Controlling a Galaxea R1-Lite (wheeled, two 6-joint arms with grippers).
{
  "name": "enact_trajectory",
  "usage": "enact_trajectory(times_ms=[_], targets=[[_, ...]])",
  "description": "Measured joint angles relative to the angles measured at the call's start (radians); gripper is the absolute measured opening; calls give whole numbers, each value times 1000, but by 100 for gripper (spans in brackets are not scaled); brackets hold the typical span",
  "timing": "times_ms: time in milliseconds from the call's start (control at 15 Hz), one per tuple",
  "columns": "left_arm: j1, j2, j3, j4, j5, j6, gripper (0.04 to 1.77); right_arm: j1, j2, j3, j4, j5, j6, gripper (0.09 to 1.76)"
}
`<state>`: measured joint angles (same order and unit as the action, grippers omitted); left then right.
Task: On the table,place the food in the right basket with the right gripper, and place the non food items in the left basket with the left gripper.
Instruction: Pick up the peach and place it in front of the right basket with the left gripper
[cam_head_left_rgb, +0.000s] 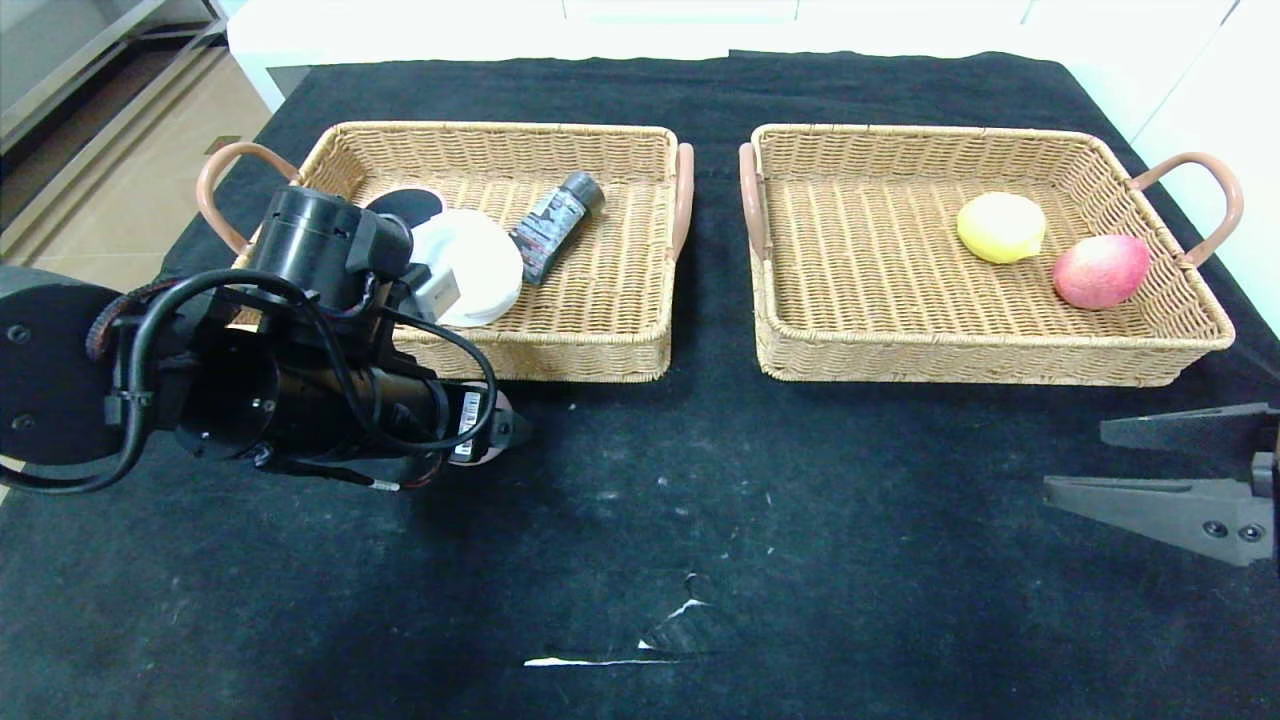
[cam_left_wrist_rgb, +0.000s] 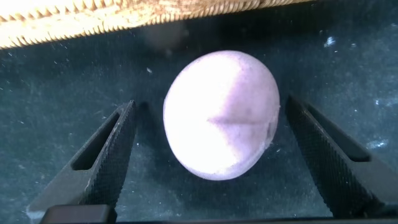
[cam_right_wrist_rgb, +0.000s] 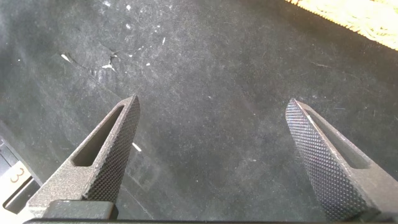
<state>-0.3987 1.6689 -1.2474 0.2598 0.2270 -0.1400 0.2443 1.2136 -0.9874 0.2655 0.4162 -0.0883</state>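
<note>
pale mauve ball (cam_left_wrist_rgb: 221, 115) on the black cloth of the table (cam_head_left_rgb: 800, 520), just in front of the left basket (cam_head_left_rgb: 560, 355), near its front wall. sits between the fingers (cam_left_wrist_rgb: 102, 165) of the left gripper (cam_left_wrist_rgb: 217, 168), which are spread wide, one each side of the ball, neither touching it, nothing held. in head view mostly hidden under the left arm, only a sliver showing.

looks like food by shape, so by the task belongs in the right basket (cam_head_left_rgb: 990, 355) w/ the right gripper (cam_head_left_rgb: 1150, 465), not the left one now around it. right gripper well above bare cloth near the right edge, well apart from the ball, fingers (cam_right_wrist_rgb: 106, 158) wide open, empty.

handling, as a guess: smooth rounded skin w/ a shallow crease across the middle, probably light, maybe hollow plastic or foam; stiffness can't tell. round + smooth = prone to roll or squirt out if pinched off-centre. best hold: across the widest part, pads square on opposite sides, centred, low enough to stop it popping up. textured finger pads should help grip. gentle close likely enough; not fragile-looking.

already sorted: lemon (cam_head_left_rgb: 1000, 227) and peach (cam_head_left_rgb: 1100, 271) in right basket; tube (cam_head_left_rgb: 555, 228), white dish (cam_head_left_rgb: 470, 265) in left basket, dark round shape behind the dish prob the pan (cam_head_left_rgb: 405, 207), partly hidden by the arm. ball looks like the last piece out.
</note>
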Motion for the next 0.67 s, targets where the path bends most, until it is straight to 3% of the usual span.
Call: enact_trajectory(times_ms=[267,467,667], targets=[[0,7,-2,0,3,-6,166,0,0,0,0,0,0,171],[-1,7,1,-1,3,-5,116,0,0,1,0,0,0,171],[-1,7,2,0,3,-6,83,0,0,1,0,0,0,171]])
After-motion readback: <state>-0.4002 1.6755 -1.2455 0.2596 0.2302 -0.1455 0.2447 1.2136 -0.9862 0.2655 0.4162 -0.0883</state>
